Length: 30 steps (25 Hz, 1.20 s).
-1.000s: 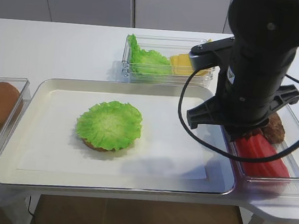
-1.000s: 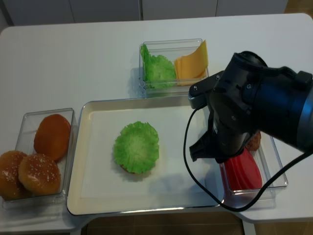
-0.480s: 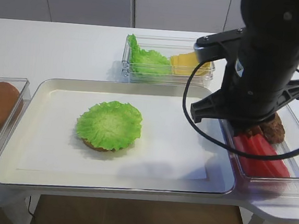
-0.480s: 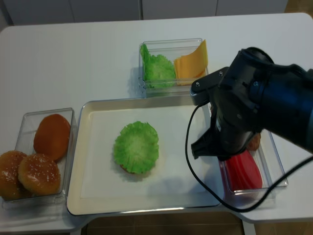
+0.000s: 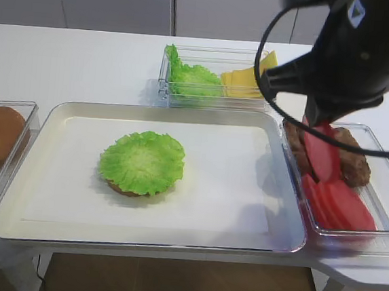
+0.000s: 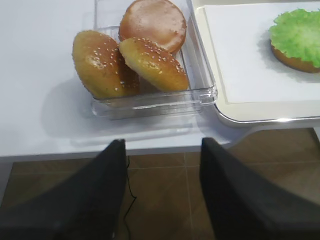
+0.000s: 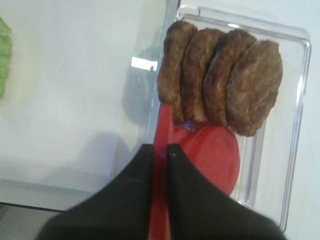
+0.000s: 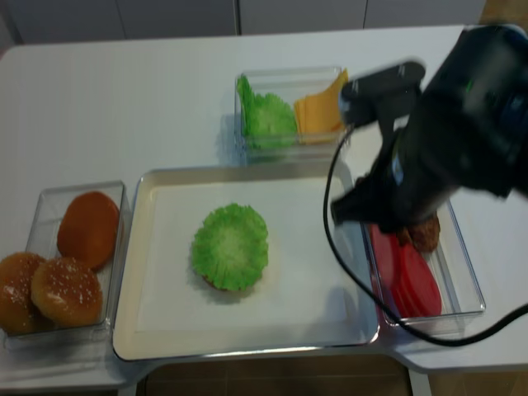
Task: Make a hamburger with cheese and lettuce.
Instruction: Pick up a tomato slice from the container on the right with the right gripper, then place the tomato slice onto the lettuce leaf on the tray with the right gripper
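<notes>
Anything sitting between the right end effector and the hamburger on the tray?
No. Exterior high view: only bare white tray liner and the tray's right rim separate the hamburger from the right end effector, which grips a tomato slice.

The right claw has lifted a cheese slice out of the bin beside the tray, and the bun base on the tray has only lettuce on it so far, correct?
Not cheese: the right claw holds a red tomato slice edge-on, as the right wrist view shows. The cheese sits in its back bin. The hamburger does carry only lettuce.
</notes>
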Motion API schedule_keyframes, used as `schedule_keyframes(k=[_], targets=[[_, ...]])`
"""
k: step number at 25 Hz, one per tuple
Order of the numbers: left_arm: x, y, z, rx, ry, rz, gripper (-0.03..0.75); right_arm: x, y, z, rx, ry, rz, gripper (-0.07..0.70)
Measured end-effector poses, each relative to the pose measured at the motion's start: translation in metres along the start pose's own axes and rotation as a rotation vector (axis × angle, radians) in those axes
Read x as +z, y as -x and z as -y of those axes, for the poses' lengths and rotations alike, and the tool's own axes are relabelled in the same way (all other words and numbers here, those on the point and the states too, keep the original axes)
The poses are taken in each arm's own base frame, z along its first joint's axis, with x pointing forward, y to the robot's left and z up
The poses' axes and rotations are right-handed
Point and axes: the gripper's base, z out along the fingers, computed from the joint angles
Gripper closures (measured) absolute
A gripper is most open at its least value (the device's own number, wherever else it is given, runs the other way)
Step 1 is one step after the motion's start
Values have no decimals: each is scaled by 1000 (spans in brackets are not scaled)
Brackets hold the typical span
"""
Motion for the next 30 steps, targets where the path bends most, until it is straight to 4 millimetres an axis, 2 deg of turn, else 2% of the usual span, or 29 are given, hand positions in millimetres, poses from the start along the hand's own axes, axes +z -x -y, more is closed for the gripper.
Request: schedule_keyframes(k=[6,9,12,16,24,30], targets=[[0,0,0,0,0,0,358,-36,22,-2,-23,37,116,585],[0,0,0,1,-2,0,358,-42,28,-11,-64,42,140,585],[0,0,0,0,0,0,358,-43,32,-27,-115,49,147,585],[0,0,0,0,0,0,358,-35,39,-58,-191,54,147,585],[0,0,0,0,0,0,358,0,52,-117,-336,42,118,585],[0,0,0,0,0,0,358,29,61,-142,-406,36,99,585]])
